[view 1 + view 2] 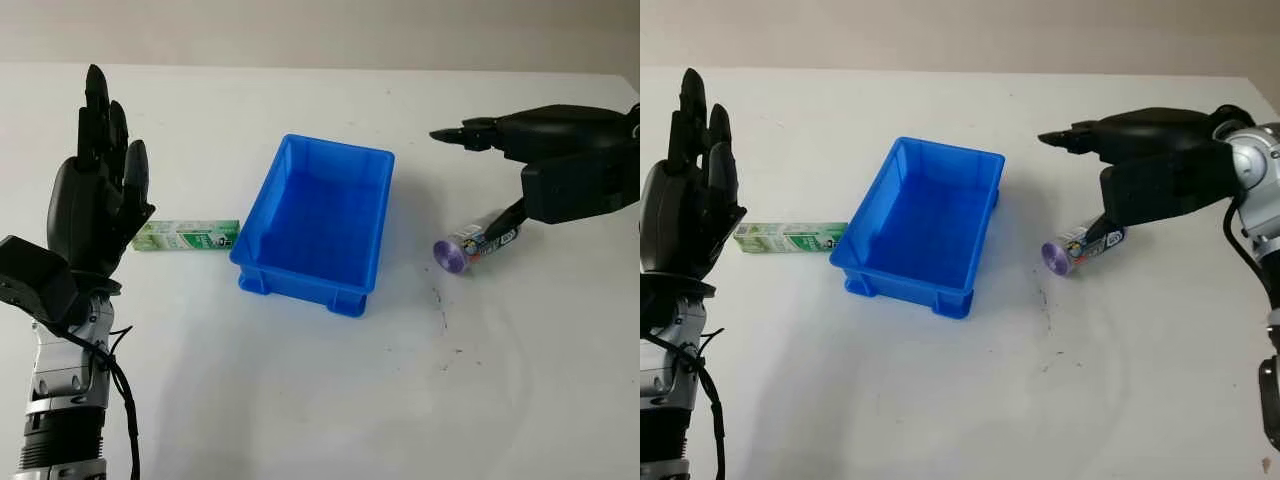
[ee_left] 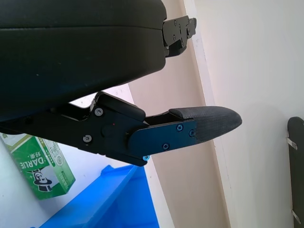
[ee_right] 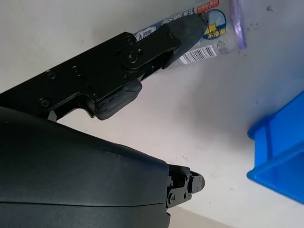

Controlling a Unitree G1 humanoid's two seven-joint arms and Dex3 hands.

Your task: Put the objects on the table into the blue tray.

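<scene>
The blue tray (image 1: 337,148) stands empty at the table's middle. A green toothpaste box (image 1: 187,236) lies flat just left of it, also in the left wrist view (image 2: 40,164). To the tray's right a small clear tube with a purple cap (image 1: 475,243) lies on its side. My right hand (image 1: 488,172) hovers over the tube, open, its long fingers stretched toward the tray above the table. In the right wrist view the thumb tip (image 3: 187,23) sits above the tube (image 3: 216,31). My left hand (image 1: 112,140) is raised at the left, open, beside the green box.
The white tabletop runs to a far edge against a beige wall. Small dark specks mark the surface in front of the tube. A corner of the tray (image 3: 280,156) lies close to my right hand.
</scene>
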